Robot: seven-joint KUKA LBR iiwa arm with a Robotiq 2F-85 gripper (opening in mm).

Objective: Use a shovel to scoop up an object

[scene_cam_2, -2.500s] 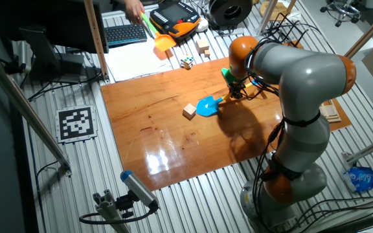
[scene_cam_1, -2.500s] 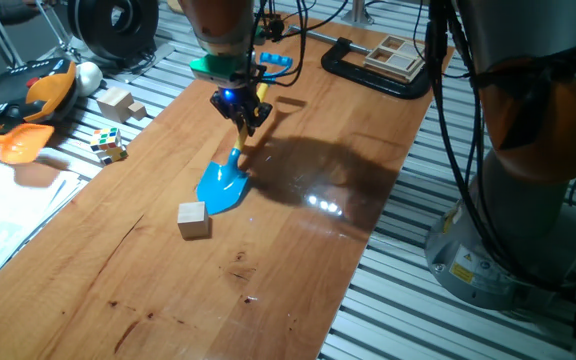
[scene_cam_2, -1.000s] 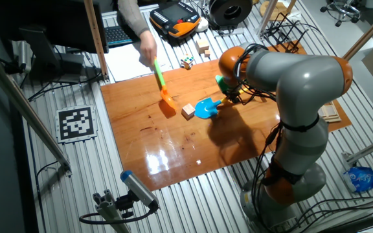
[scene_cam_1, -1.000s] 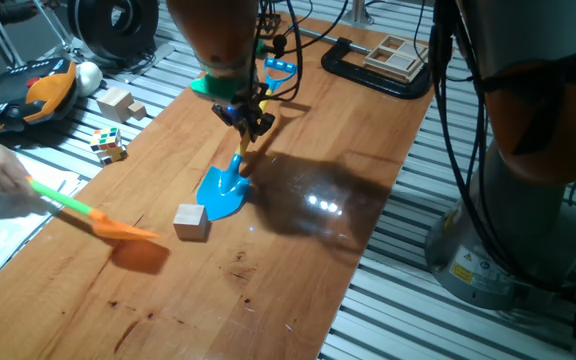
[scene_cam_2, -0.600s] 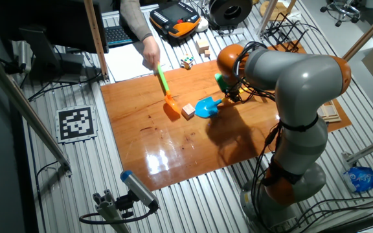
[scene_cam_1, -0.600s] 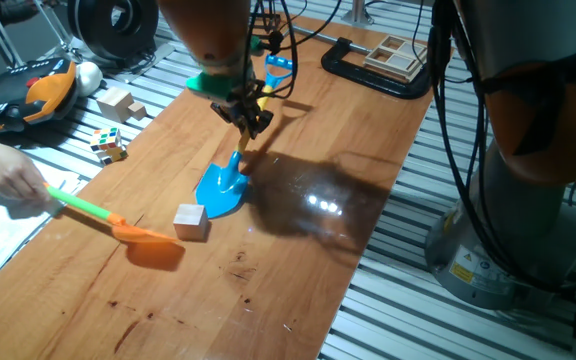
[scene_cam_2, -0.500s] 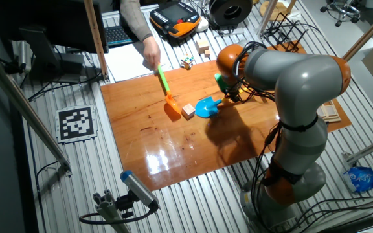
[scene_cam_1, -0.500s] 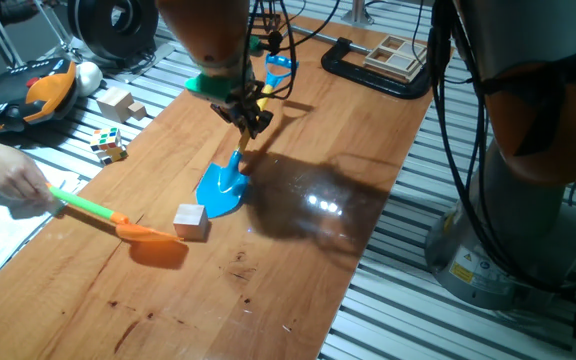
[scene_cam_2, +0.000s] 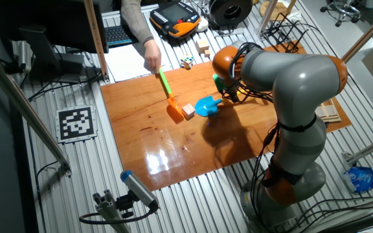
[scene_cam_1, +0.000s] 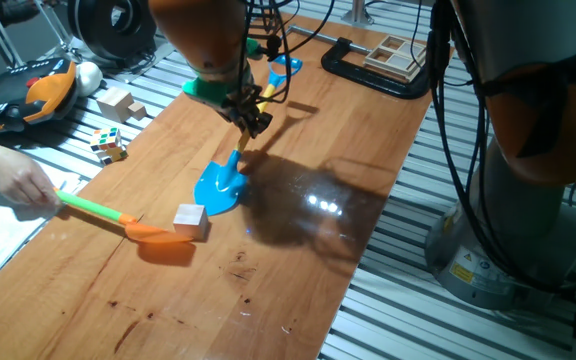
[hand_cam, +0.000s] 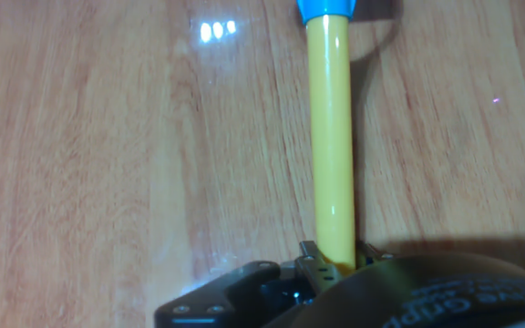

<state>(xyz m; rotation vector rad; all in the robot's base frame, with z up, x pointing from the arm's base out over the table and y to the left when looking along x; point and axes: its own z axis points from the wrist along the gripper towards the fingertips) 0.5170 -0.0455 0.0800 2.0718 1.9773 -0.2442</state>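
My gripper (scene_cam_1: 251,122) clamped on shovel (scene_cam_1: 223,180) by yellow shaft, about midway along, so blade slopes down, tip resting on table (scene_cam_1: 298,240). Cube (scene_cam_1: 190,221) sits on table just off blade tip, looks not yet on it. Person's hand (scene_cam_1: 20,182) holds orange shovel (scene_cam_1: 153,235) against cube's far side, likely backstop so cube doesn't slide when I push.

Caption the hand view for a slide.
Gripper shut on the shovel, its yellow shaft running out over the wooden table.
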